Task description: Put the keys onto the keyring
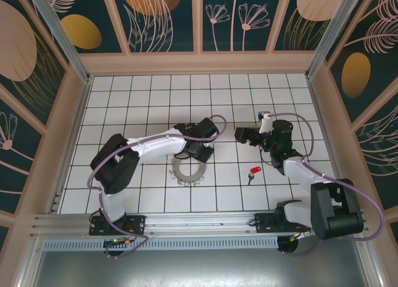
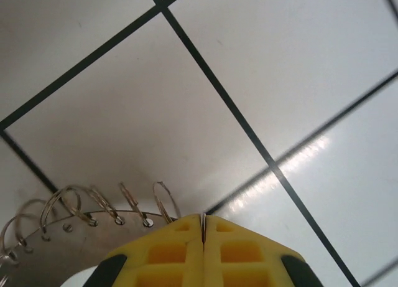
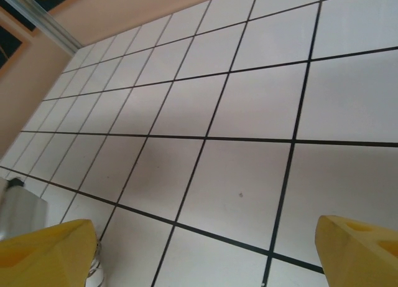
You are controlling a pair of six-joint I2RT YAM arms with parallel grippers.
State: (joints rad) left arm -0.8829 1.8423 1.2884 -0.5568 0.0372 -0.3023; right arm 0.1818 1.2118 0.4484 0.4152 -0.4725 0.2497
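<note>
Red-headed key lies on the white tiled surface, near the keyring; left claw pinches the keyring's wire, right claw spread wide

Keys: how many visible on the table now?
1. The red-headed key lies on the tiles, right of the keyring. Others may be hidden.

keyring on white tiles, left pincer at its far edge, red key well right
</note>
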